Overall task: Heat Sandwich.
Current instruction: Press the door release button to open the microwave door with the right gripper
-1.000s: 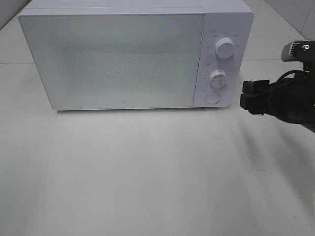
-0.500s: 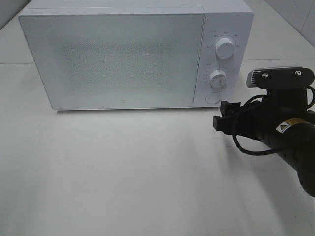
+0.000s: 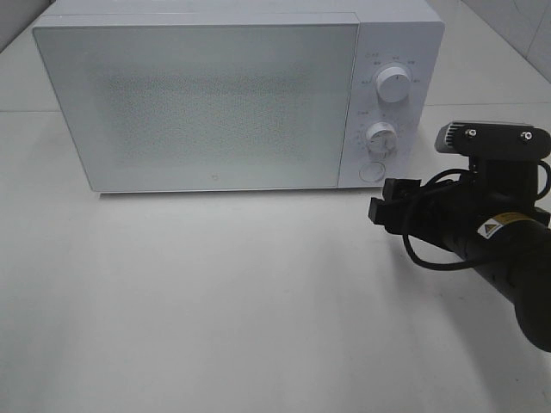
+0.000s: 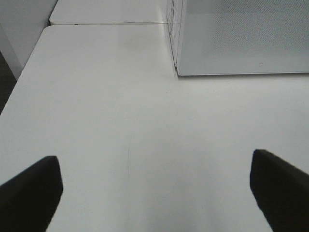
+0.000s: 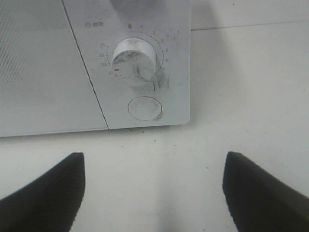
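No sandwich shows in any view. The white microwave point(image 3: 207, 103) stands at the back of the table with its door shut. My right gripper point(image 3: 383, 200) hovers open just right of and in front of the control panel, its fingers pointing at the panel. In the right wrist view the open right gripper point(image 5: 153, 174) faces the lower knob point(image 5: 134, 58) and the round button point(image 5: 145, 108), with nothing between the fingers. My left gripper point(image 4: 154, 174) is open over bare table, left of the microwave's corner point(image 4: 179, 72); it is outside the exterior high view.
The panel carries an upper knob point(image 3: 393, 86), a lower knob point(image 3: 380, 137) and a round button point(image 3: 371, 170). The white table point(image 3: 215, 301) stretches in front of the microwave. The table's left edge point(image 4: 19, 82) shows in the left wrist view.
The right arm has come in from the right edge toward the microwave's panel and a little nearer the camera. Its jaws have stayed open. The microwave has not moved.
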